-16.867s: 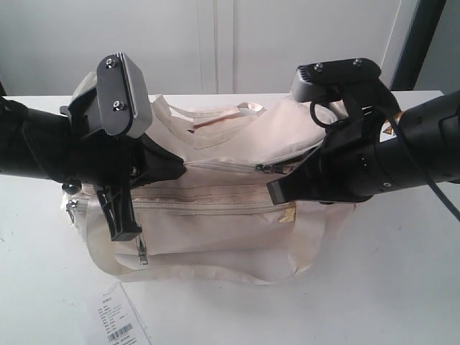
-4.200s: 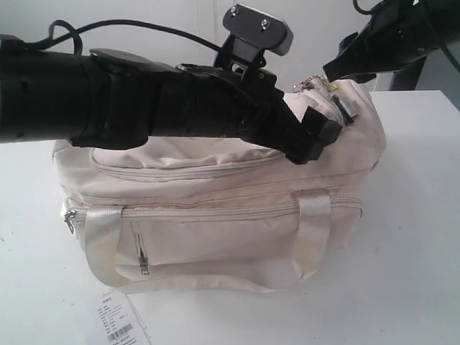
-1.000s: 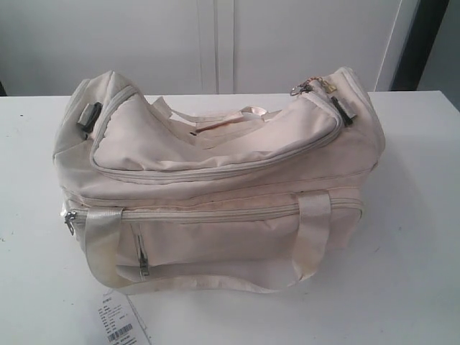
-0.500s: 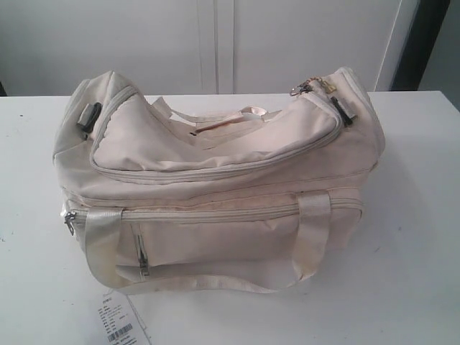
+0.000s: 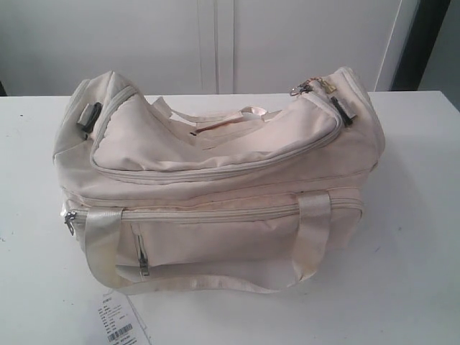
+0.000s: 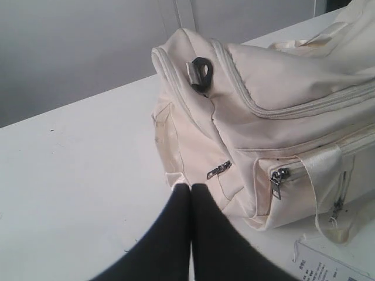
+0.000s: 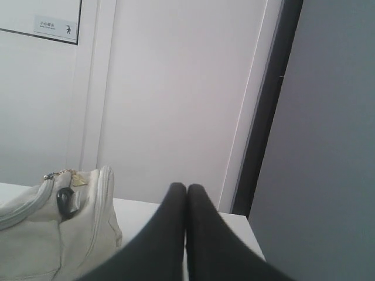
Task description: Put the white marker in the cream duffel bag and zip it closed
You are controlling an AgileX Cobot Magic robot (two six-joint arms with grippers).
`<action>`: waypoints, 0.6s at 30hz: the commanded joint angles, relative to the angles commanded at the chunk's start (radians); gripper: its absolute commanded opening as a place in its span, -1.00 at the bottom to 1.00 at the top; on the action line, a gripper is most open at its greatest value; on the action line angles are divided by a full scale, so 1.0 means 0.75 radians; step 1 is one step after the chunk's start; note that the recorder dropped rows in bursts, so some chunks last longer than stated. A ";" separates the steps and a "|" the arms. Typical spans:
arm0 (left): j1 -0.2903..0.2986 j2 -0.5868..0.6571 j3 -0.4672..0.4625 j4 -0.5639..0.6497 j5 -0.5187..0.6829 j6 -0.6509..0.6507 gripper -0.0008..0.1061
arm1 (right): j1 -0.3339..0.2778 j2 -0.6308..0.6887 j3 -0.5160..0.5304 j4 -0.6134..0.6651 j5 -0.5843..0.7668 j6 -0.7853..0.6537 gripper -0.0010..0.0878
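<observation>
The large soft cream fabric duffel bag (image 5: pixel 215 187) stands upright in the middle of the white worktop (image 5: pixel 410 251), its long side toward the exterior camera. Its curved top zipper (image 5: pixel 215 172) lies closed along the front edge of the lid, and the metal zipper pull (image 5: pixel 305 88) sits at the top of the right end. A black buckle (image 5: pixel 90 115) is at the left end and another one is at the right end. The front webbing strap handle (image 5: pixel 100 248) hangs down loose over the front pocket, and its lowest part rests on the worktop. A white paper label with a barcode (image 5: pixel 118 323) lies on the worktop just in front of the bag's left corner.

The left fingers (image 6: pixel 191 193) are pressed together and hold nothing. They point at the bag's left end (image 6: pixel 193 134), low and near its bottom corner; I cannot tell if they touch it.

The right fingers (image 7: pixel 186 192) are also pressed together and empty. They are off the bag's right end (image 7: pixel 53 234), apart from it, and point past it toward the pale wall (image 7: pixel 176 88).
</observation>
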 joint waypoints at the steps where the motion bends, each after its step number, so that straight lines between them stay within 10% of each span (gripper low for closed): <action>1: 0.000 0.000 0.000 0.000 0.000 0.000 -0.99 | 0.000 0.000 0.000 0.000 0.000 0.000 -0.98; 18: 0.000 -0.031 0.002 0.000 0.001 -0.003 -0.99 | 0.000 0.000 0.000 0.000 0.000 0.000 -0.98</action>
